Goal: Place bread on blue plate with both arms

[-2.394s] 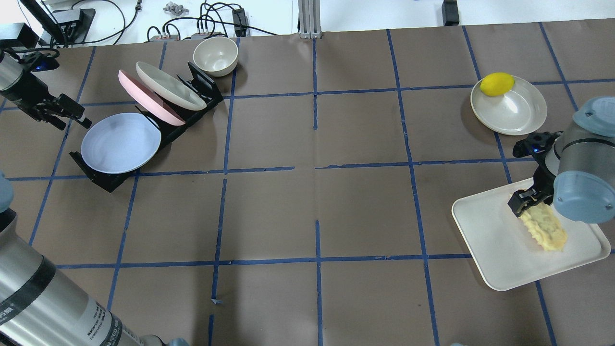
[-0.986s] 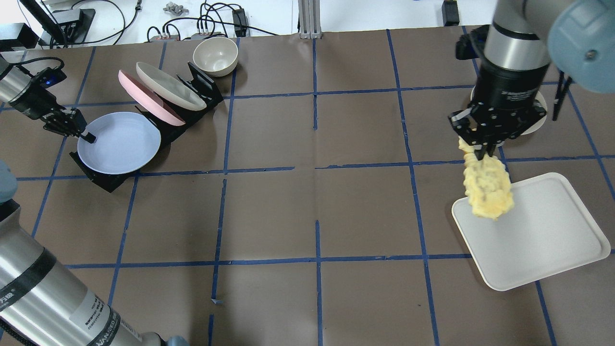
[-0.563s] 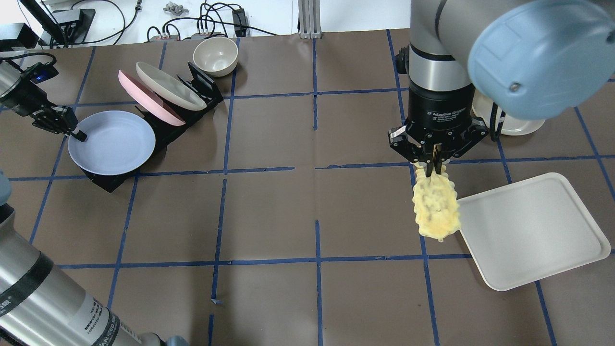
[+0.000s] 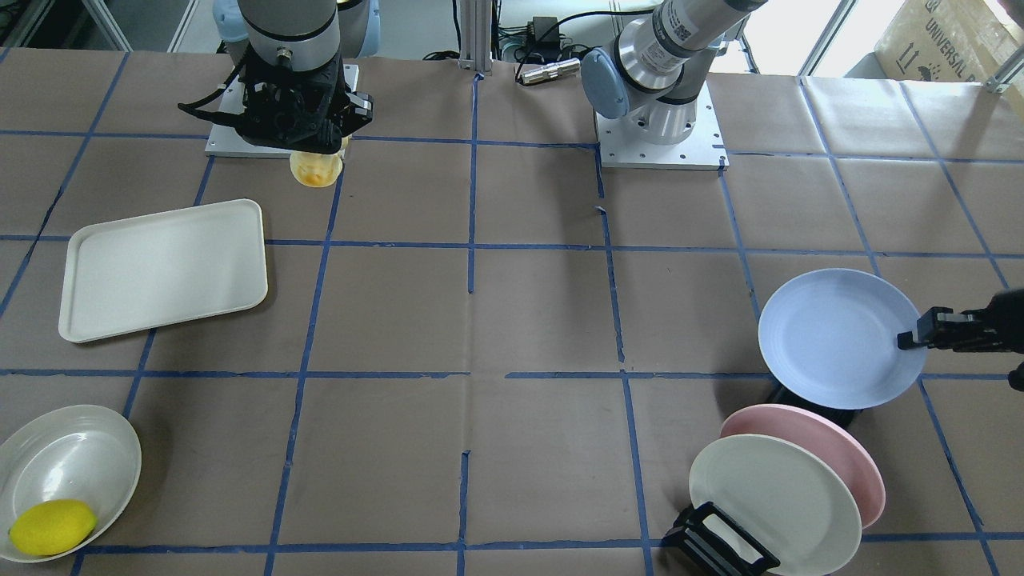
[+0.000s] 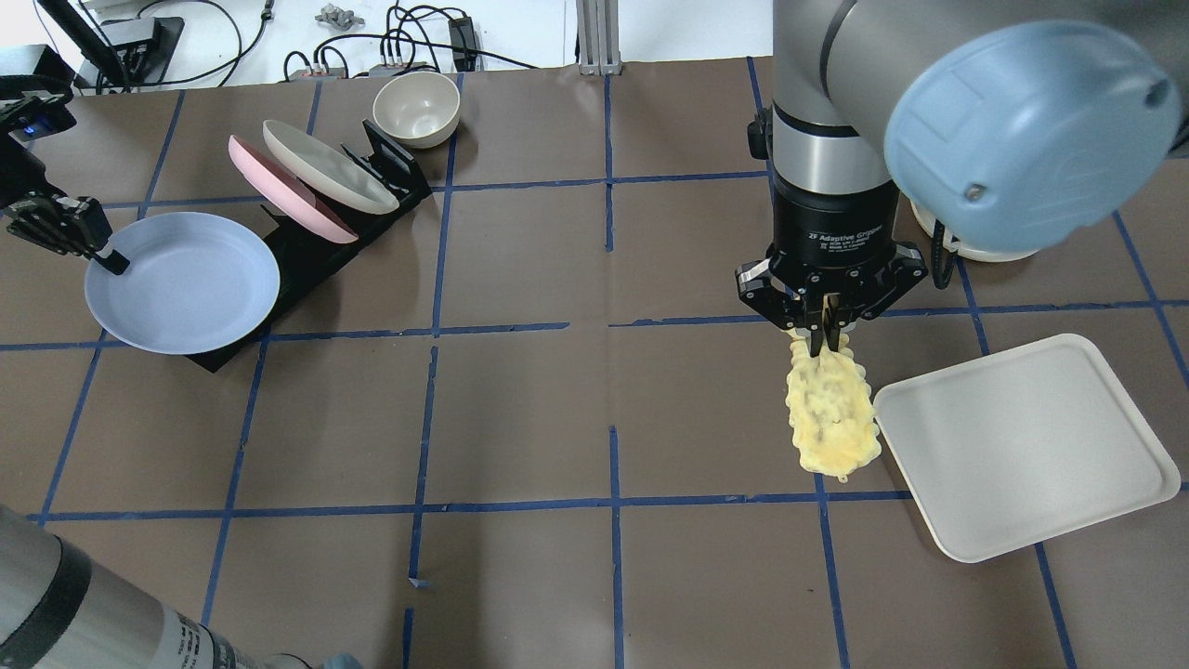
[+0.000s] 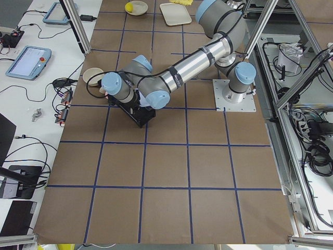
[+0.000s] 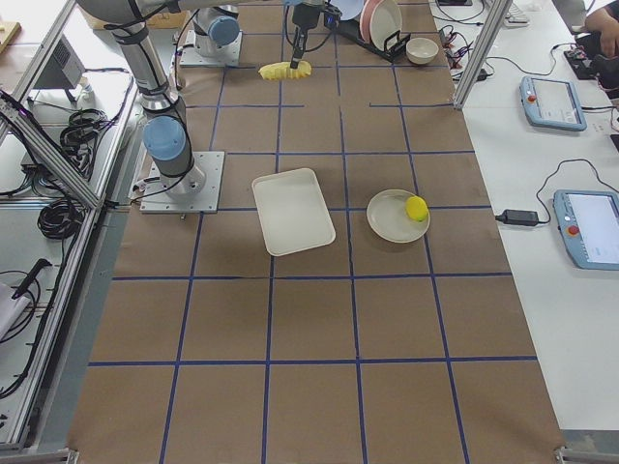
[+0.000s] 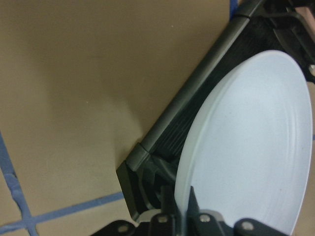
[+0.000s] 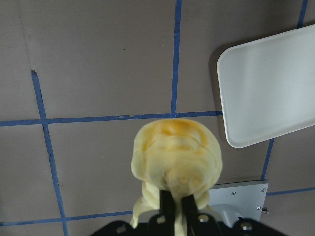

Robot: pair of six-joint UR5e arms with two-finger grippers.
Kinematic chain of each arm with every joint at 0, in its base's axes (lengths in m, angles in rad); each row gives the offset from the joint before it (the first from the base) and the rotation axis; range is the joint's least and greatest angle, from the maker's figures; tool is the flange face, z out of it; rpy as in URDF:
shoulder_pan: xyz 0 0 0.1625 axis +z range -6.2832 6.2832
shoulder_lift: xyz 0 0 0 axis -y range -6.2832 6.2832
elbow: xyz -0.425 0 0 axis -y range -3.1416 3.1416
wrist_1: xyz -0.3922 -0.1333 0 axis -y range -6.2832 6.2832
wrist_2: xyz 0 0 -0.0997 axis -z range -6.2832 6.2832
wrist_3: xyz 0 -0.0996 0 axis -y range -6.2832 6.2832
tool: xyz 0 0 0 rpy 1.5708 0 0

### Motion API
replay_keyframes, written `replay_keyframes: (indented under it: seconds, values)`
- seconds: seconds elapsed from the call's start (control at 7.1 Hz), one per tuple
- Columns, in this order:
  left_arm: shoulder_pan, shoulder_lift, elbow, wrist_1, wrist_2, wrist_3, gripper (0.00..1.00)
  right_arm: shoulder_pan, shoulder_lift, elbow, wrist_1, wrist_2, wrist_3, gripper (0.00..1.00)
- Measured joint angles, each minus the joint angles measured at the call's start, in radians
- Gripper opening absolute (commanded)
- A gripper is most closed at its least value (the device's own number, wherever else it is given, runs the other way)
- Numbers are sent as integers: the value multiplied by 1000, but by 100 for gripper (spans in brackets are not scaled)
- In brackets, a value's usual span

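The bread [image 5: 829, 413], a bumpy pale-yellow loaf, hangs from my right gripper [image 5: 822, 339], which is shut on its upper end. It is in the air just left of the white tray; the right wrist view shows it end-on [image 9: 177, 157]. My left gripper [image 5: 107, 260] is shut on the left rim of the blue plate [image 5: 181, 283]. It holds the plate steeply tilted over the near end of the black rack [image 5: 307, 251]. The plate takes up the right part of the left wrist view [image 8: 251, 147] and shows in the front view [image 4: 836, 336].
A pink plate [image 5: 288, 190] and a cream plate [image 5: 325, 167] lean in the rack, with a cream bowl [image 5: 416, 107] behind. The white tray [image 5: 1026, 446] lies at the right. A lemon [image 4: 52, 526] sits in a cream plate [image 4: 72, 448] at the far right.
My right gripper lifted the bread off the tray and carried it left. My left gripper shut on the blue plate's rim and drew it left, out of the rack.
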Motion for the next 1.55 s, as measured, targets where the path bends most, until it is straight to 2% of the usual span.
replay_keyframes:
  seconds: [0.28, 0.56, 0.7, 1.13, 1.55]
  values:
    - [-88, 141, -132, 4, 4, -132, 10, 0, -4, 12, -4, 0, -18, 12]
    - [-259, 251, -220, 7, -5, -329, 10, -2, -4, 14, -6, -2, -23, 12]
    - [-353, 272, -251, 32, -20, -433, 10, -3, -4, 14, -7, -3, -24, 12]
    - [-560, 215, -313, 245, -134, -637, 10, -12, -4, 14, -7, -5, -37, 14]
    - [-665, 85, -330, 460, -209, -674, 10, -5, -8, 7, -66, 16, -83, 15]
